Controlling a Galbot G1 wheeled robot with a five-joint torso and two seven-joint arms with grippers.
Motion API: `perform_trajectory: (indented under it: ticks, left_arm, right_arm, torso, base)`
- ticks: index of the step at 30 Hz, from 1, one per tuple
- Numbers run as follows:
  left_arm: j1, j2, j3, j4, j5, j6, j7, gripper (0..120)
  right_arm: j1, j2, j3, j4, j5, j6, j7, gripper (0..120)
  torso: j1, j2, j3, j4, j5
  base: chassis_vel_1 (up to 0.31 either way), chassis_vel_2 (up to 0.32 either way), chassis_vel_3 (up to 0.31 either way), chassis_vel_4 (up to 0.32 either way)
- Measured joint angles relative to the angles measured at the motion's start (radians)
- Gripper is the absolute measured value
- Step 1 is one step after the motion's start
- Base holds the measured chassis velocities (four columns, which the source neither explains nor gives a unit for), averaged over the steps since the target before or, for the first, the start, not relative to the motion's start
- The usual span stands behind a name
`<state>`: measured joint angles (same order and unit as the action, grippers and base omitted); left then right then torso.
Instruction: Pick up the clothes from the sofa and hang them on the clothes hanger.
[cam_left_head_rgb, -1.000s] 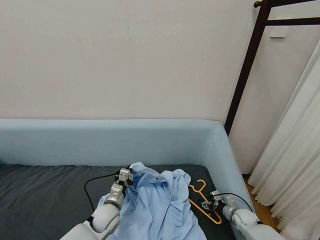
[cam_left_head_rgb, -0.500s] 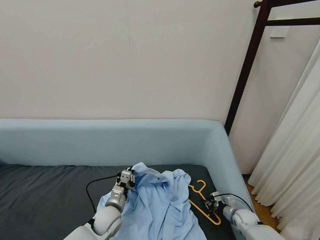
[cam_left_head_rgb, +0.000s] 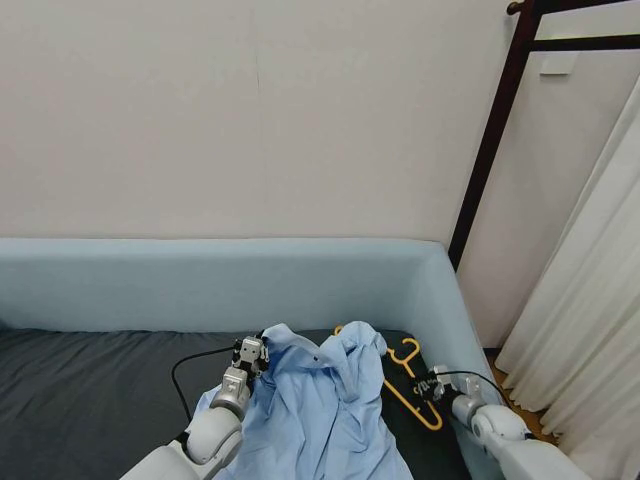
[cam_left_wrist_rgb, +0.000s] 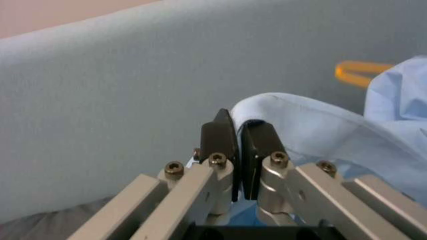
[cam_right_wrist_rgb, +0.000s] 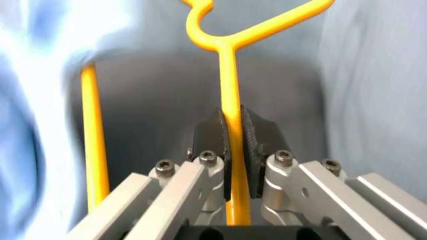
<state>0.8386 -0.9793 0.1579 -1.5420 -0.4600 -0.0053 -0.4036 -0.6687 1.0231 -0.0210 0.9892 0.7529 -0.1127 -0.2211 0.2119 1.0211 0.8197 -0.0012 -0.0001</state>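
while blue shirt (cam_left_head_rgb: 322, 408) lies crumpled | left gripper (cam_left_wrist_rgb: 238, 131) pinches it | right gripper (cam_right_wrist_rgb: 234, 122) pinches hanger (cam_right_wrist_rgb: 227, 70)

The head camera looks down across the sofa (cam_left_head_rgb: 200, 275) toward the far wall (cam_left_head_rgb: 250, 120). Both wrist cameras peer closely past their fingers (cam_left_wrist_rgb: 217, 132); all views share the hanger (cam_left_head_rgb: 410, 402).

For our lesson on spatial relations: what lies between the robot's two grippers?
In the head view, the blue shirt, pinched by the left gripper, and beside it the orange hanger, clamped by the right gripper.
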Motion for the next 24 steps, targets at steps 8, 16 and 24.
perform_trajectory:
  ticks: [8, 16, 24]
  left_arm:
    - [0.015, 0.008, -0.008, -0.017, -0.005, -0.003, 0.000, 0]
    - [0.008, 0.024, -0.011, -0.043, -0.017, 0.002, 0.001, 0]
    - [-0.026, 0.034, 0.000, -0.073, -0.088, 0.053, -0.016, 0]
  right_arm:
    - [0.075, -0.021, -0.019, 0.043, -0.021, 0.054, 0.109, 5]
    - [-0.033, -0.096, 0.000, 0.252, -0.315, 0.205, 0.213, 5]
    - [-0.294, -0.213, 0.070, 0.471, -0.614, 0.316, 0.268, 5]
  torso:
    - [0.000, 0.000, 0.000, 0.0000, -0.0001]
    - [0.000, 0.000, 0.000, 0.0000, 0.0000]
    - [0.000, 0.000, 0.000, -0.0004, 0.0000]
  base:
    - [0.000, 0.000, 0.000, 0.000]
    - [0.000, 0.000, 0.000, 0.000]
    - [0.000, 0.000, 0.000, 0.000]
